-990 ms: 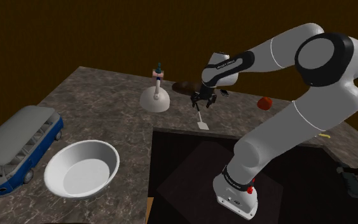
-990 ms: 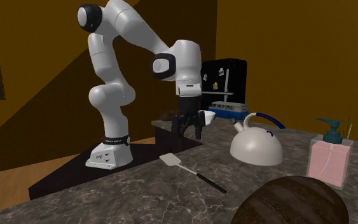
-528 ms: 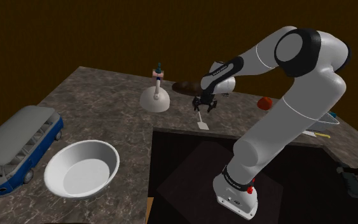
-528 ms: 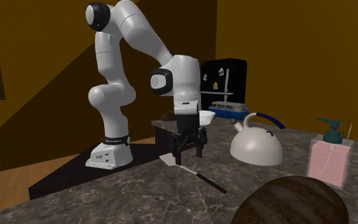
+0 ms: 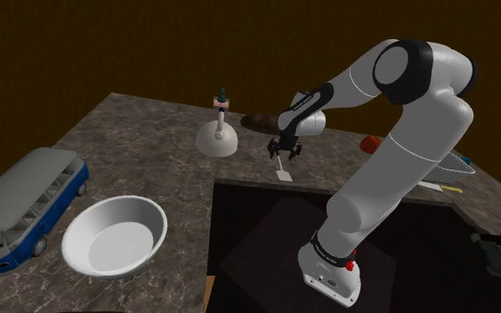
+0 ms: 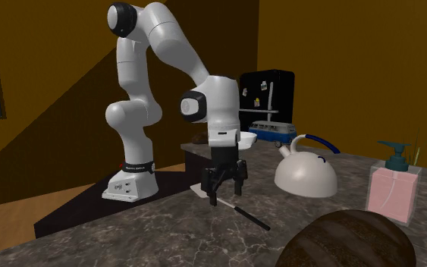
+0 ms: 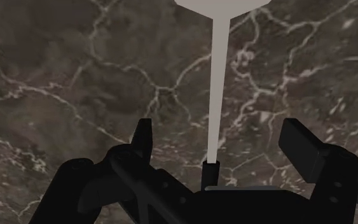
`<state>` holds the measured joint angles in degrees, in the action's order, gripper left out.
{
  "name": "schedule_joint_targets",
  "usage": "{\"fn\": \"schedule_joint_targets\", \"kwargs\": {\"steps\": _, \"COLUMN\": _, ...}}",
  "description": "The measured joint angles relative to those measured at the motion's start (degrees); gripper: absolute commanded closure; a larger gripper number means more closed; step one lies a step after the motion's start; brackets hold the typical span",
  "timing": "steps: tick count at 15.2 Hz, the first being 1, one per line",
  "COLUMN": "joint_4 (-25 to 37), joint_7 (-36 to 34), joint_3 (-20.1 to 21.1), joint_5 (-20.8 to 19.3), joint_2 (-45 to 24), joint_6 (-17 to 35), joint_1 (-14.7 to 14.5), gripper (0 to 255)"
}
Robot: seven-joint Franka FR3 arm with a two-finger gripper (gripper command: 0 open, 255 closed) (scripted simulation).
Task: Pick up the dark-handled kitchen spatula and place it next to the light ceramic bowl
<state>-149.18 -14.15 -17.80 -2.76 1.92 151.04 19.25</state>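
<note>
The spatula point(image 5: 285, 175) lies flat on the dark marbled counter point(image 5: 150, 147) near its inner edge, with a pale blade and shaft point(image 7: 216, 89) and a dark handle point(image 6: 247, 216). My gripper point(image 5: 284, 155) is down low over it, open. Its fingers point(image 7: 143, 135) stand either side of the shaft where it joins the handle and do not touch it. In the second exterior view my gripper point(image 6: 224, 188) covers the blade end. The light bowl point(image 5: 115, 235) sits far off toward the shoulder view's lower left, also visible as a bowl point(image 6: 246, 137) behind the arm.
A white kettle point(image 5: 216, 140) and a pink soap dispenser point(image 6: 393, 190) stand just beyond the spatula, with a brown loaf point(image 6: 348, 239) nearby. A blue and grey toy bus point(image 5: 21, 204) lies beside the bowl. A small red object point(image 5: 370, 143) sits further along. The stand point(image 5: 328, 267) sits in a dark recess.
The arm has reached out and the gripper has dropped from above the counter down onto the spatula, its open fingers now either side of the shaft. The spatula has not moved.
</note>
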Motion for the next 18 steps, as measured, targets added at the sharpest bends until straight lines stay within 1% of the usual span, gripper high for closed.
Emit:
{"fn": "schedule_joint_targets", "kwargs": {"steps": 3, "joint_4": 0.0, "joint_7": 0.01, "joint_3": 0.0, "joint_5": 0.01, "joint_2": -0.02, "joint_6": 0.03, "joint_1": 0.0, "gripper": 0}}
{"fn": "schedule_joint_targets", "kwargs": {"steps": 4, "joint_4": 0.0, "joint_7": 0.01, "joint_3": 0.0, "joint_5": 0.01, "joint_2": -0.02, "joint_6": 0.03, "joint_1": 0.0, "gripper": 255}}
{"fn": "schedule_joint_targets", "kwargs": {"steps": 14, "joint_4": 0.0, "joint_7": 0.01, "joint_3": 0.0, "joint_5": 0.01, "joint_2": -0.02, "joint_6": 0.03, "joint_1": 0.0, "gripper": 255}}
{"fn": "schedule_joint_targets", "kwargs": {"steps": 18, "joint_4": 0.15, "joint_7": -0.81, "joint_3": 0.01, "joint_5": -1.3, "joint_2": 2.67, "joint_6": -2.68, "joint_1": 0.24, "gripper": 255}}
